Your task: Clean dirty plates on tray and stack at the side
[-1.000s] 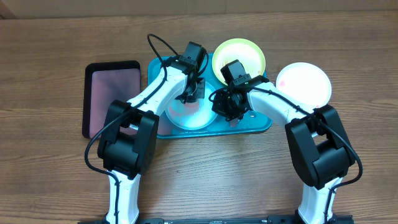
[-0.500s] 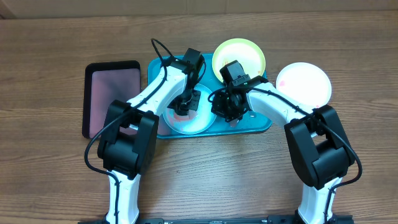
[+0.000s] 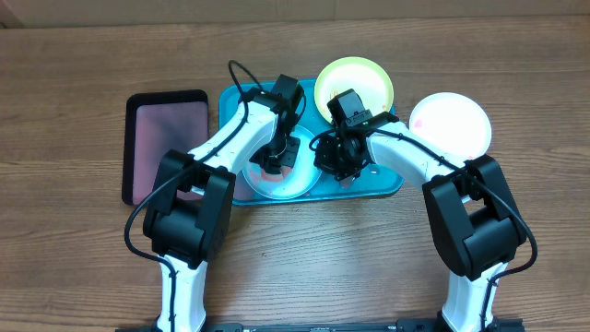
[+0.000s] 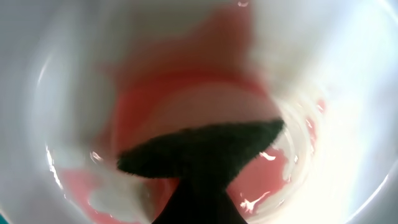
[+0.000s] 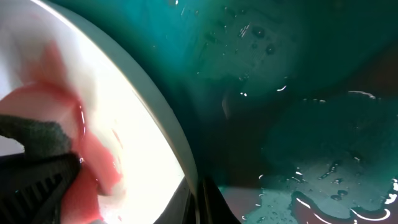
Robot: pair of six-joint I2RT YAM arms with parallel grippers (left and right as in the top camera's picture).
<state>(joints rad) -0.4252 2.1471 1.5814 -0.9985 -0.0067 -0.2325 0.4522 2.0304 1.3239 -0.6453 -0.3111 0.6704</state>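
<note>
Black tray (image 3: 166, 138) beside turquoise tray (image 3: 378, 187); three plates: white plate (image 3: 450, 124), yellow-green plate (image 3: 369, 83), pale plate (image 3: 277, 186). Left gripper (image 3: 277, 155) clamps dark pad (image 4: 199, 149); right gripper (image 3: 341, 164) pinches the pale plate's rim.

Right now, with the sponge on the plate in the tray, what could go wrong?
1. The tray is wet, so the pale plate may slide if the right tool loses its hold on the rim.
2. The dark sponge in the left tool may only spread the red smears around it.
3. Both tools work close together over the plate and could bump.
</note>
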